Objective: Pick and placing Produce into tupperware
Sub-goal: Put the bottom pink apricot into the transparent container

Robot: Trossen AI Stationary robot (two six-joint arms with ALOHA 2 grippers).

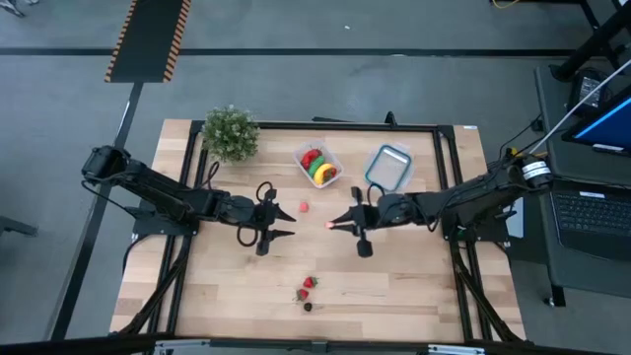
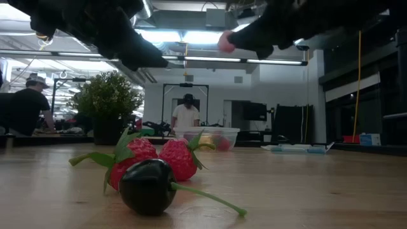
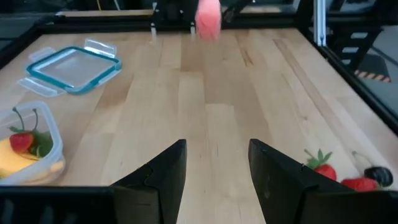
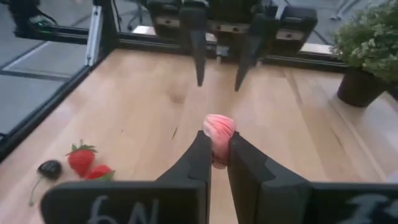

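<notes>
My right gripper (image 4: 219, 152) is shut on a small pink fruit (image 4: 219, 132) above the middle of the table; the fruit also shows in the low view (image 2: 226, 41). Facing it from the left, my left gripper (image 3: 217, 165) stands open with nothing between its fingers. The tupperware (image 1: 317, 165), a clear tub, rests on its base at the far middle with a red, a yellow and a green piece inside. Two strawberries (image 2: 159, 156) and a dark cherry (image 2: 147, 184) lie on the table near its front edge. Another small pink piece (image 1: 304, 207) lies between the grippers. My right gripper pinches the pink fruit's lower part (image 4: 217, 149) between its two fingertips. The fingers come from the table's right side, close to level and slanting a little down. The fruit sticks up past the fingertips and is lifted clear of the table.
A bushy potted plant (image 1: 231, 131) stands at the far left. A clear lid with a blue rim (image 1: 387, 168) lies to the right of the tub. A black frame rail (image 1: 325, 126) runs round the table. People are in the room behind.
</notes>
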